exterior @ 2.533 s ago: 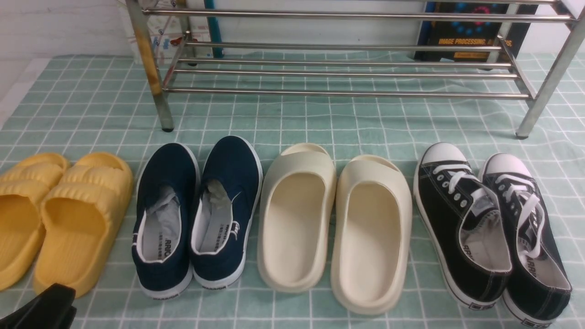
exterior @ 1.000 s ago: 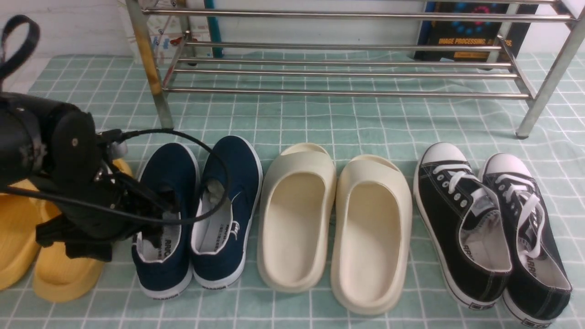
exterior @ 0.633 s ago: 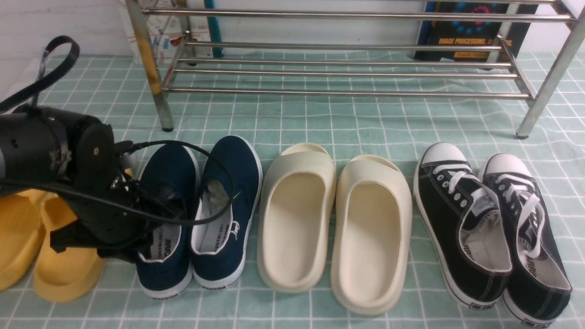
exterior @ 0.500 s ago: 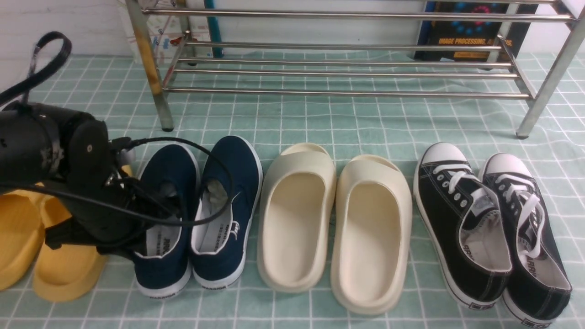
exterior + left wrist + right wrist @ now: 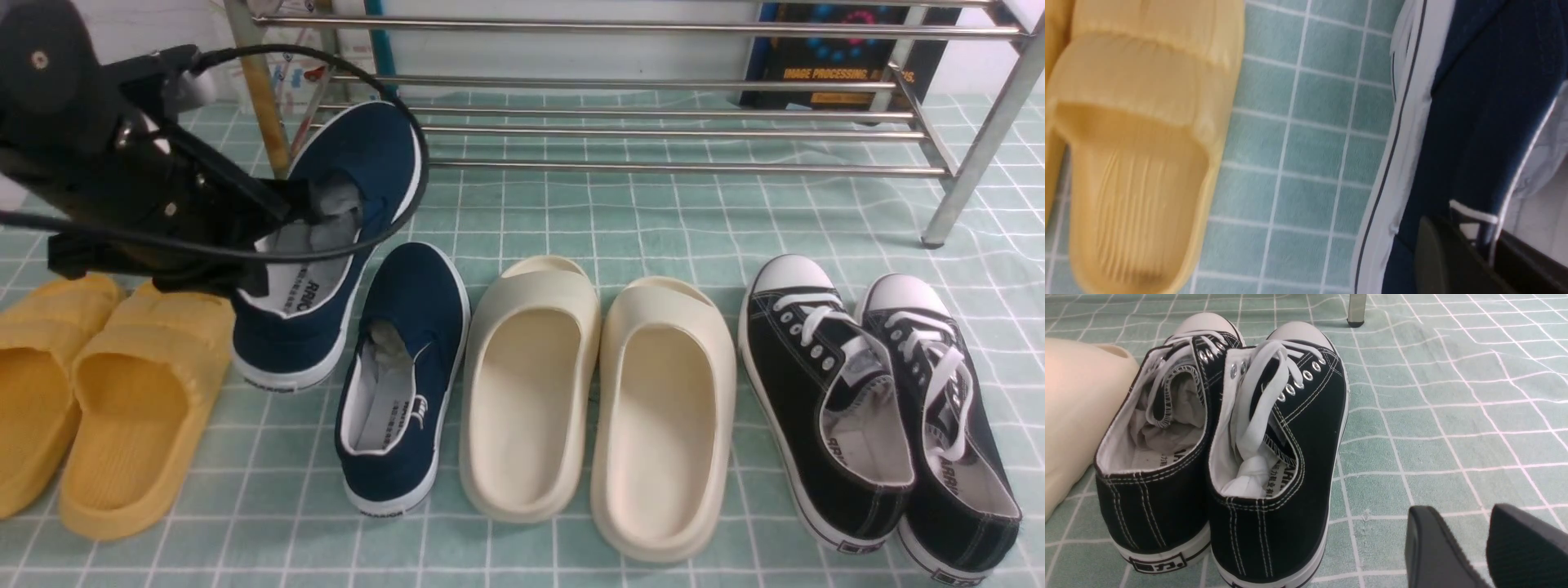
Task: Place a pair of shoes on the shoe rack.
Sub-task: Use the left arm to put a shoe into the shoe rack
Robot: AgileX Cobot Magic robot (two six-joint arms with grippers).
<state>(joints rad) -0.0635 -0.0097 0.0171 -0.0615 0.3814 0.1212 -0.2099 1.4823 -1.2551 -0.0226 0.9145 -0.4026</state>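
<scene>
In the front view the left navy slip-on shoe (image 5: 351,163) hangs tilted above the cloth, toe toward the lower bars of the steel shoe rack (image 5: 620,131). My left gripper (image 5: 304,206) is shut on its outer side wall by the opening. The left wrist view shows the same grip: the gripper (image 5: 1484,249) pinches the navy wall (image 5: 1474,102), one finger outside and one inside on the lining. The second navy shoe (image 5: 404,384) lies flat on the cloth. My right gripper (image 5: 1458,516) is open and empty, low over the cloth beside the black sneakers.
Yellow slides (image 5: 122,392) lie at the left, cream slides (image 5: 596,400) in the middle, black lace-up sneakers (image 5: 882,408) at the right. The rack's legs (image 5: 971,163) stand on the green checked cloth. A dark book (image 5: 841,57) leans behind the rack.
My left arm came in, shut on the left navy shoe and lifted it up and forward toward the rack. The other shoes have not moved.
</scene>
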